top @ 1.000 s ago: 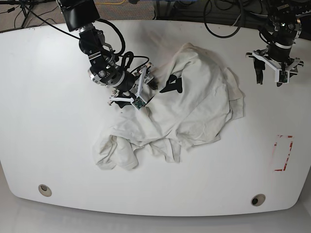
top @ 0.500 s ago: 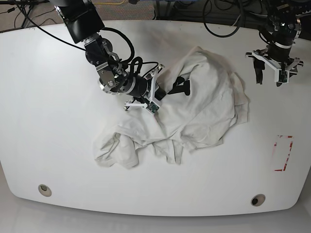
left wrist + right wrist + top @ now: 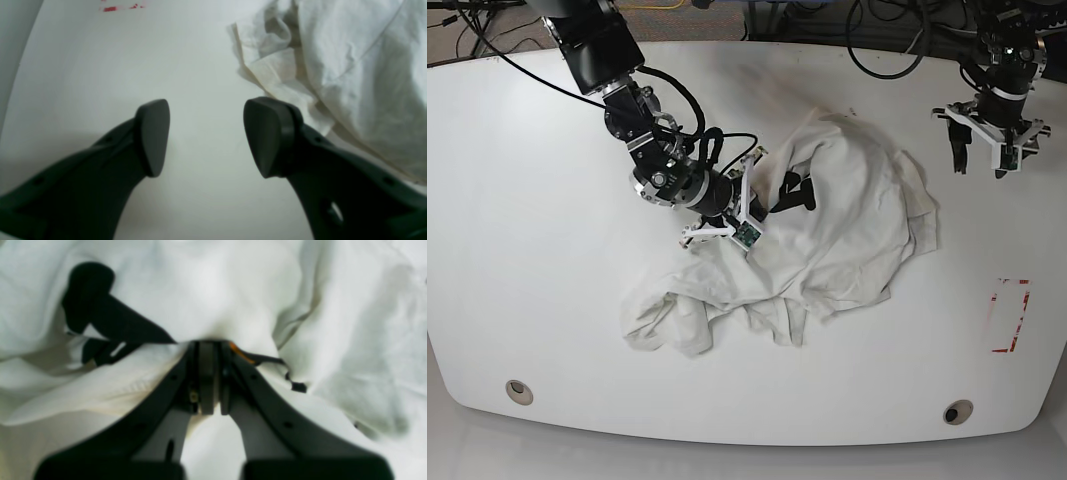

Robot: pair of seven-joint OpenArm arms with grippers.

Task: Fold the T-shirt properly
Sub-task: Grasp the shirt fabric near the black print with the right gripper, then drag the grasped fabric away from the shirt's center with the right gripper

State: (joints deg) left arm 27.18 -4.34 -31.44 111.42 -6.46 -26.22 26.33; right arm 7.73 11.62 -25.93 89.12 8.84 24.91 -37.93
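T-shirt (image 3: 847, 215) cloth is bunching in my clenched right gripper (image 3: 209, 350), risking slippage, while my left gripper (image 3: 205, 133) is idling released.

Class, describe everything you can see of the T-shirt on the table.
The T-shirt is off-white, soft-looking cloth, crumpled and unfolded in a wrinkled heap on the white table. Bold black lettering shows near its middle, with a sliver of orange print in the right wrist view. One bunched part trails toward the table's front-left. The right hand is shut on a fold beside the lettering. The left hand is open, hovering beside the shirt's edge without touching it.
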